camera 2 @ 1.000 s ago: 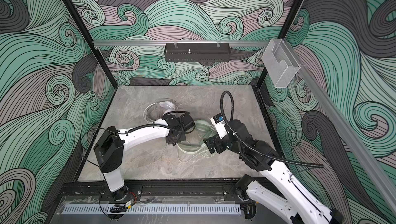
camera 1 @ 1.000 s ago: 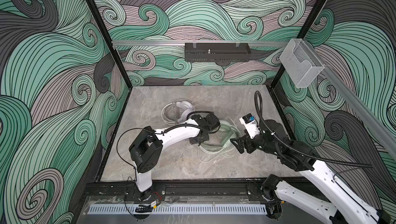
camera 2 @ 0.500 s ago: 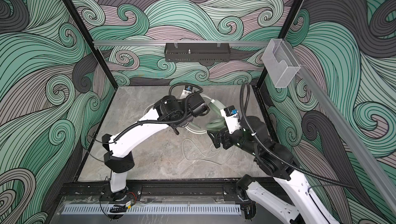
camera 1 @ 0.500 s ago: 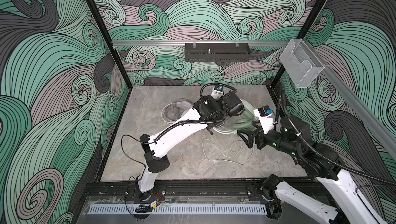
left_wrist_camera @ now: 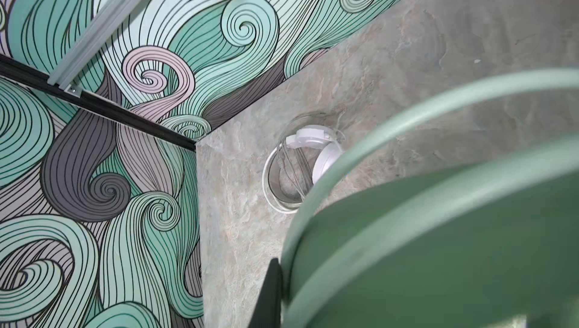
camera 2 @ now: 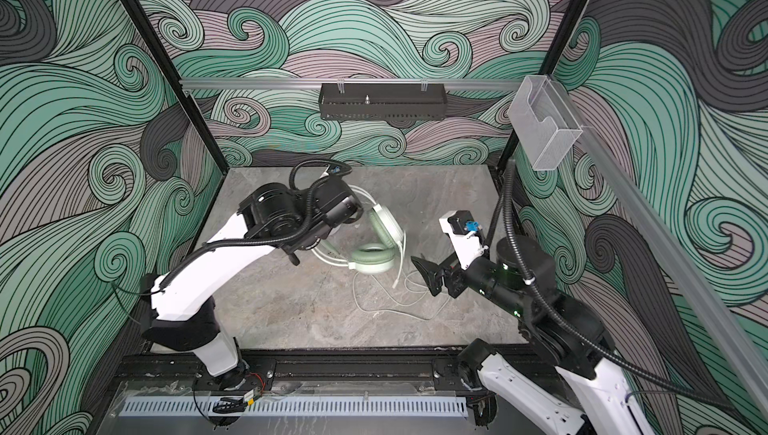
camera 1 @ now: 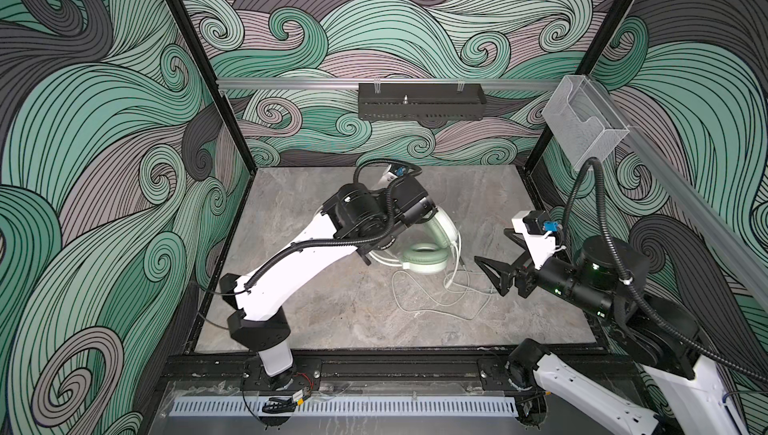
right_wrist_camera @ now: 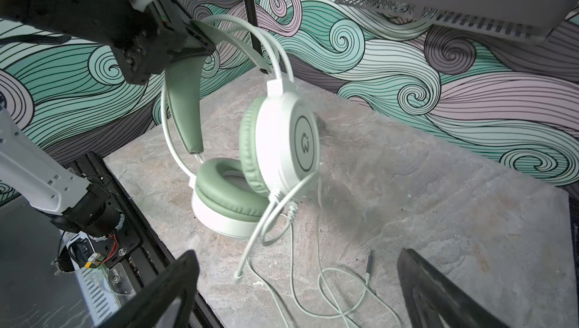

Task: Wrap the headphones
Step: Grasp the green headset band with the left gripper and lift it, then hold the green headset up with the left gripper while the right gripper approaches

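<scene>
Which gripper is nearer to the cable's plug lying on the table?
Right. The right gripper, open, hovers close to the plug; the left gripper grips the mint headband, farther away.

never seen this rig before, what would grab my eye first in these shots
The mint green headset hangs over the middle of the table, pinched at its headband by the left hand. Its thin cable trails down into loose loops on the table just in front of the right hand, which is wide open. A white headset lies toward the back left of the table.
</scene>
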Robot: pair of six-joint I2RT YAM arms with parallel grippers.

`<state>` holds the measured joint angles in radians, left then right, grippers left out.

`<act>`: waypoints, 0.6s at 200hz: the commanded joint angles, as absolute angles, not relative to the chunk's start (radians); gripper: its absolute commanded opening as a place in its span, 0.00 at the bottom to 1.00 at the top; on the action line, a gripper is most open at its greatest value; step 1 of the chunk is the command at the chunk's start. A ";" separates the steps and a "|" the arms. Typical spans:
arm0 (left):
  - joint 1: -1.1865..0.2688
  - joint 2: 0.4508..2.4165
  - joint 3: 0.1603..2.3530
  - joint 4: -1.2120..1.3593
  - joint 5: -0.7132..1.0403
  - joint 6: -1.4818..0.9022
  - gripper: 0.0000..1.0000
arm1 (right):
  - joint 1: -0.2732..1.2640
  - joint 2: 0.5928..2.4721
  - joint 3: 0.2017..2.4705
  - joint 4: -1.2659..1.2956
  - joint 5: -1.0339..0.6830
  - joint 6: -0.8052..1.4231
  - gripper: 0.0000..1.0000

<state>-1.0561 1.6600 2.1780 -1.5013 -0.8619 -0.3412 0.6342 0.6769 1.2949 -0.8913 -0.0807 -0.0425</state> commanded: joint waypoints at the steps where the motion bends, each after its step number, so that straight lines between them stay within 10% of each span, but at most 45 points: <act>1: -1.057 1.573 2.144 -1.337 -0.857 -0.260 0.00 | 0.627 0.685 1.269 -0.893 -0.100 -0.061 0.99; 120: -1.013 1.444 2.101 -1.265 -0.748 -0.048 0.00 | 0.604 0.655 1.076 -0.727 -0.427 -0.263 0.97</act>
